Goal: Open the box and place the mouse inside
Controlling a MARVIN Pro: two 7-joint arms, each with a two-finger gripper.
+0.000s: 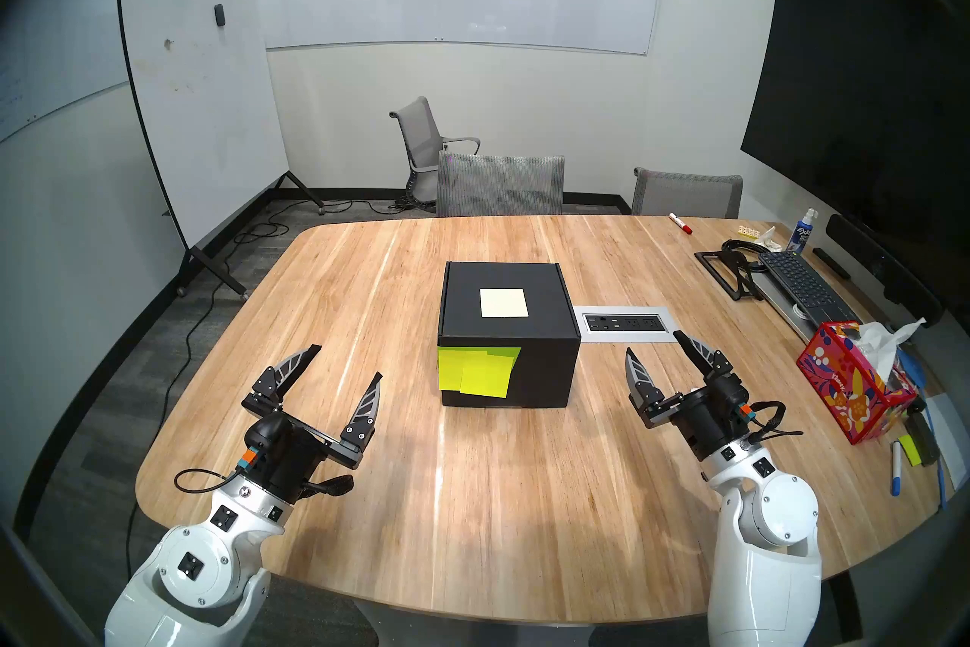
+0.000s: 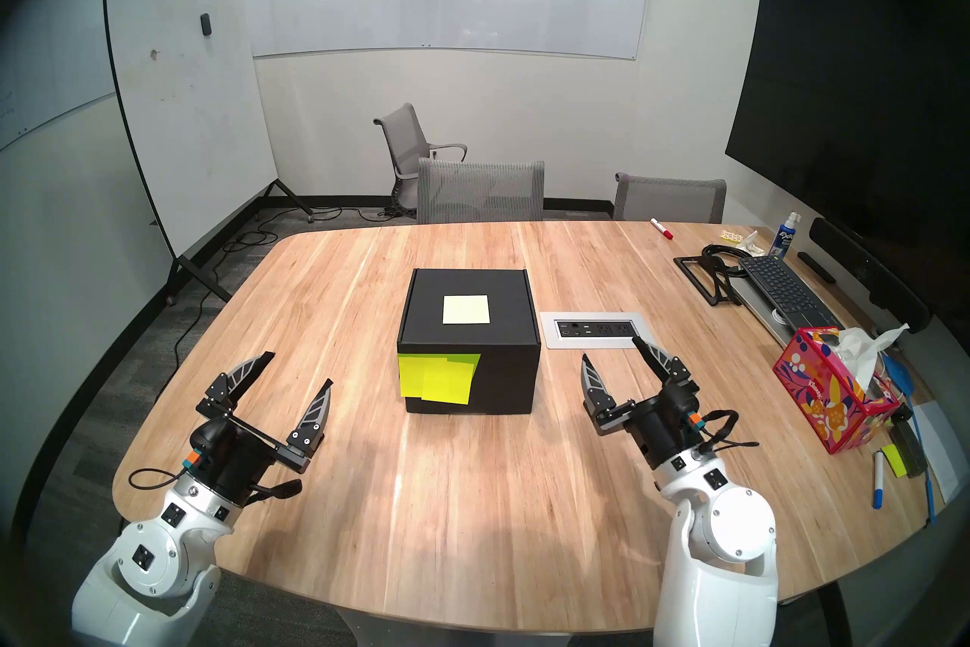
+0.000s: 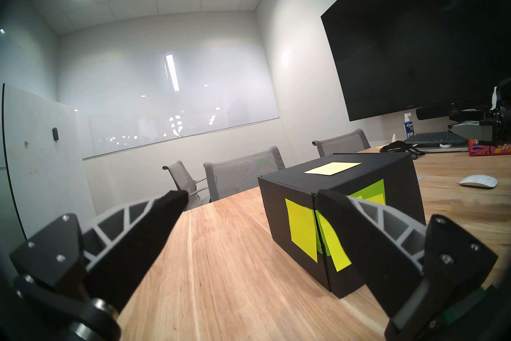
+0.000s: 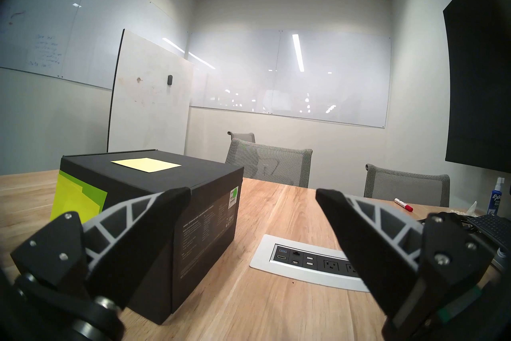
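Head view: matte black cubic box [image 1: 525,315]

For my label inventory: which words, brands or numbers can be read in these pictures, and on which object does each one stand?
"EXPO" on the spray bottle.
"Kleenex" on the red floral tissue box.
Small white print and a green-dot sticker on the side of the black box: too small to read.
Faint handwriting on the wall whiteboard: unreadable.
Sticky notes: blank.

Colours and patterns on the table

A matte black box [image 1: 535,315] is marked with a pale yellow note [image 1: 504,303] on top and neon yellow notes [image 1: 480,370] in front; the mouse [image 3: 477,182] is seen white; the table [image 1: 472,499] is streaked light wood; a red floral tissue box [image 1: 850,391] is set near the right edge.
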